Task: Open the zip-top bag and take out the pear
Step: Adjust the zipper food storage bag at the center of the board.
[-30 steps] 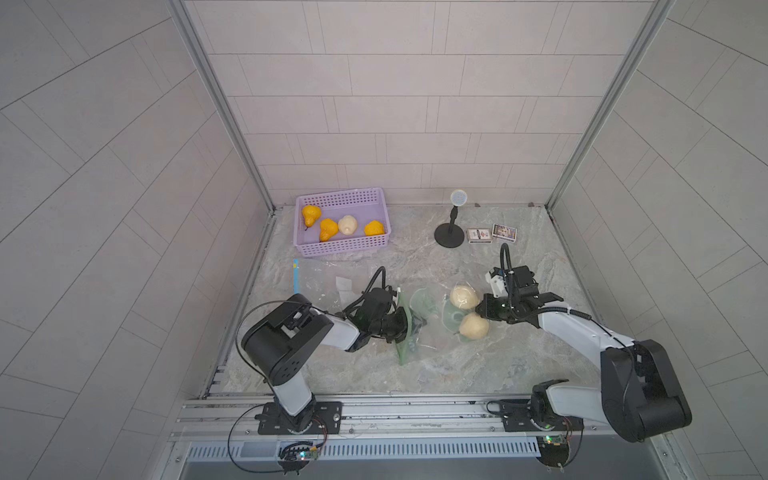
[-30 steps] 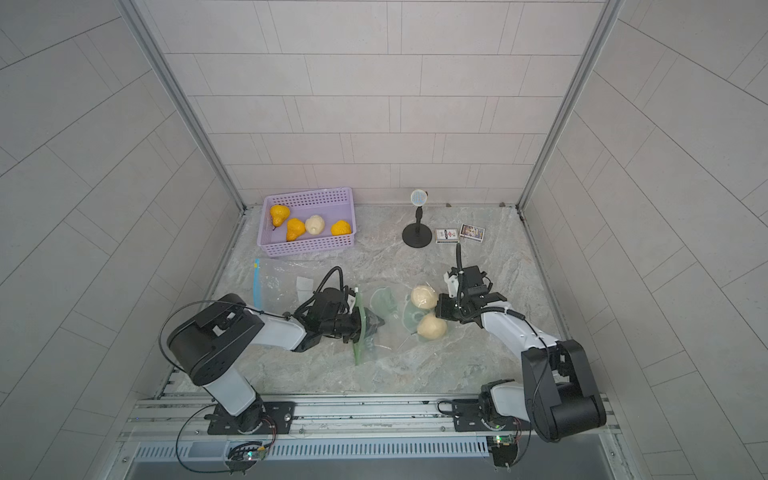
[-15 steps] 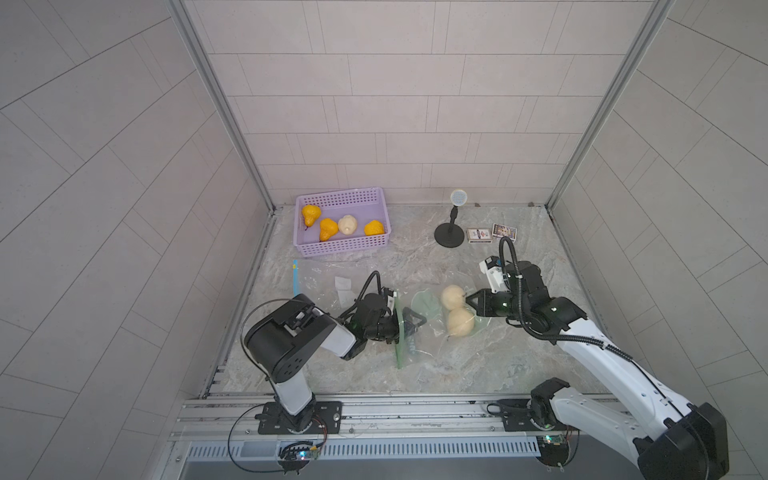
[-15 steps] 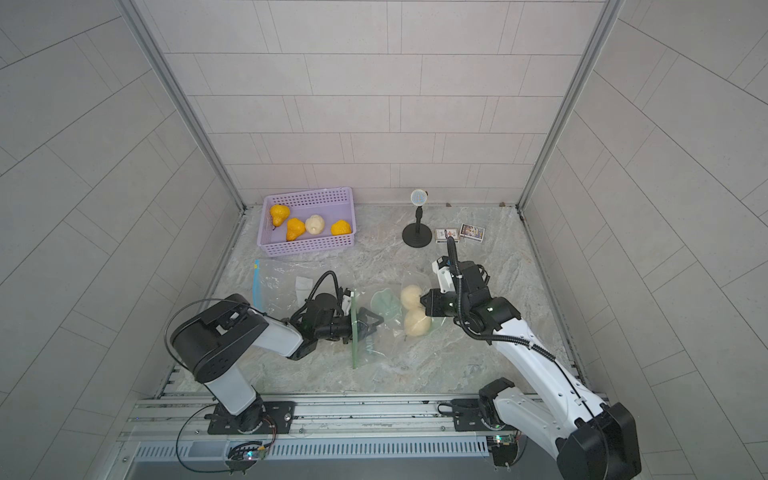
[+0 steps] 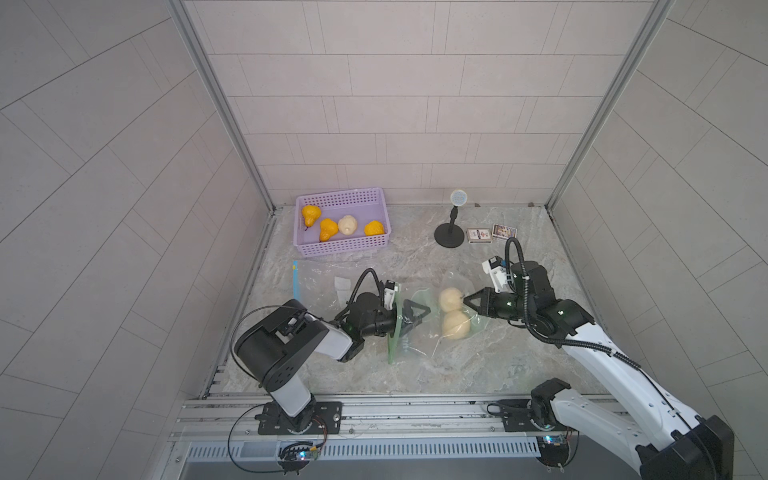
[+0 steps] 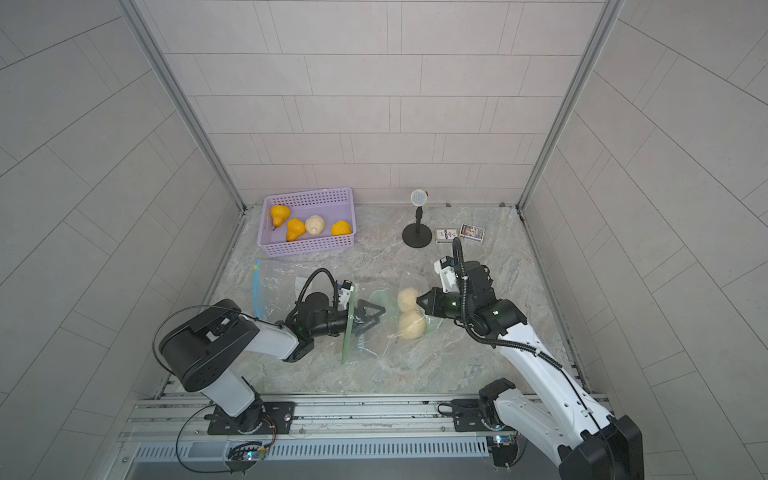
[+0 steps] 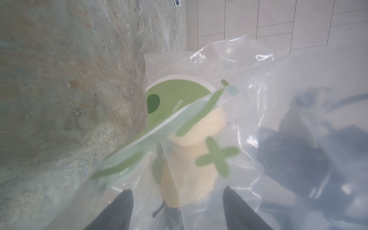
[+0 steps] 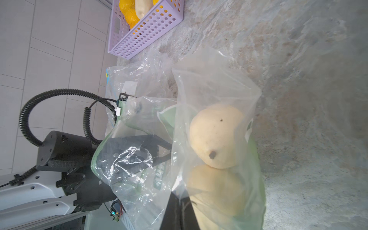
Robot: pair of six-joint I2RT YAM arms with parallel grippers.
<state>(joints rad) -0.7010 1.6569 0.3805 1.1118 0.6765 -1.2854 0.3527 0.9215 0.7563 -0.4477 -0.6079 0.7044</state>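
**Pears are sitting in the bag, left pincer is poking through the mouth**

So the zip-top bag (image 5: 409, 347) is lying mid-counter (image 5: 478, 365) with its green zip edge standing up and its mouth facing the left arm. The left pincer (image 5: 424, 318) is reaching in through that mouth with its jaws spread wide, and it isn't gripping anything. In the left wrist view its two fingers (image 7: 119, 209) are sitting well apart, with film draped around them and a pear ahead.

The back pear (image 5: 450, 298) and front pear (image 5: 456, 326) are both sitting inside the bag, touching each other, down at the closed end.

The right pincer (image 5: 467, 300) is clamped tight, pinching the bag's film just beside the back pear. The right wrist view is showing the plastic running into its closed tips (image 8: 178, 207).

Further back, a purple basket (image 5: 340, 249) is holding more pears. A second clear bag (image 5: 316, 282) is lying flat near the left arm.
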